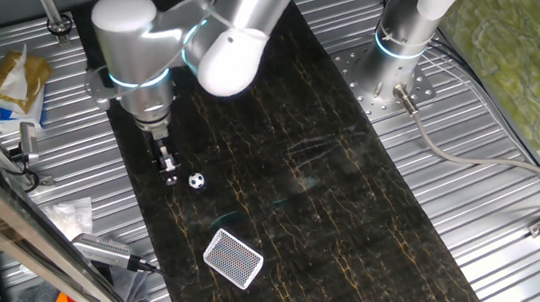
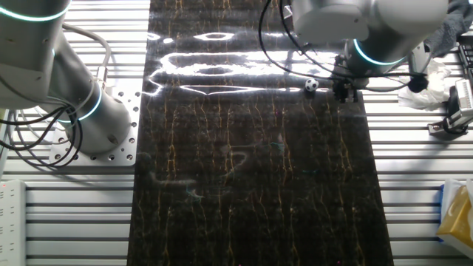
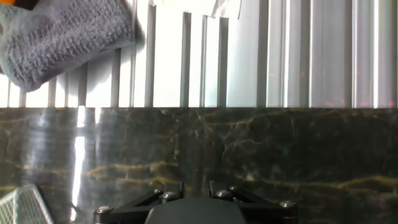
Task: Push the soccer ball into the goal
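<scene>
Goal [image 1: 233, 259] at the near edge of the dark worktop [image 1: 344, 209].
Soccer ball [image 1: 197, 180] sits just beside the lowered end effector [image 1: 169, 166], fingers slightly apart, holding nothing.

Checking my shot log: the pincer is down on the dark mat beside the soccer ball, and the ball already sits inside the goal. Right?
Not quite. In one fixed view the soccer ball lies on the mat beside the pincer, well apart from the goal, not inside it. The rest holds.
</scene>
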